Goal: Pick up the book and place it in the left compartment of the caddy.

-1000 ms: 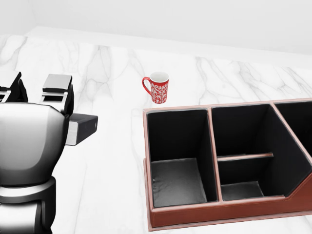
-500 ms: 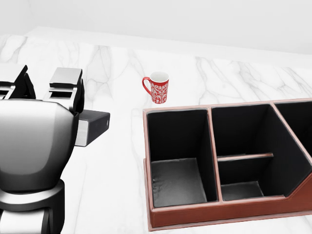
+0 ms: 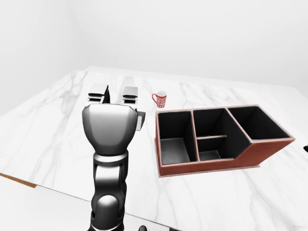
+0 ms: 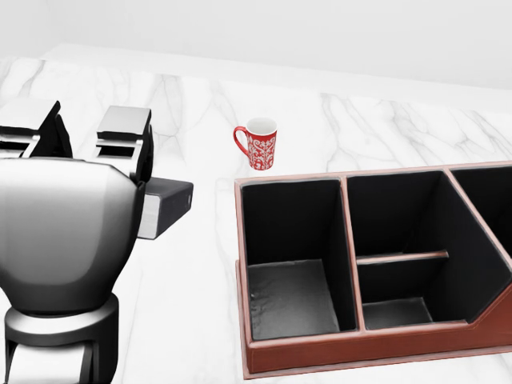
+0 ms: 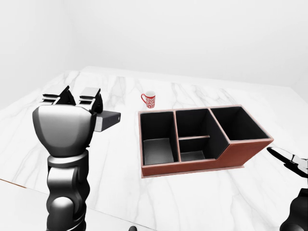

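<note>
A white marble table (image 4: 184, 312) fills the head view. The robot's left hand (image 4: 72, 224) rises over its left side as a broad grey-and-black shell seen from behind.

Over the past second the hand has slid rightwards in the head view and climbed a little. The caddy and the mug have not shifted, so the arm has moved, not the camera. Judged from this, the arm is travelling towards the caddy, though nothing yet hangs over any compartment.

The red-brown caddy (image 4: 336, 358) sits on the right of the head view, its dark cells open to the top. Its left compartment (image 4: 288, 300) is bare down to the grey floor, so the placing is not done.

Two fingers (image 4: 124, 128) stand up side by side above the shell with a narrow gap between them. The book, a dark block, juts towards the caddy, well short of its rim. The hand holds the book, though the back of the hand hides the palm.

The book shows in all three views, at the right side of the left hand. It is partly hidden behind the hand, so its heading and long axis cannot be read.

A red patterned mug (image 4: 258, 144) stands upright just above the caddy's left corner, handle to the view's left.

The right hand (image 5: 291, 161) shows at the lower right corner of the right-eye view, too little to read its fingers.
</note>
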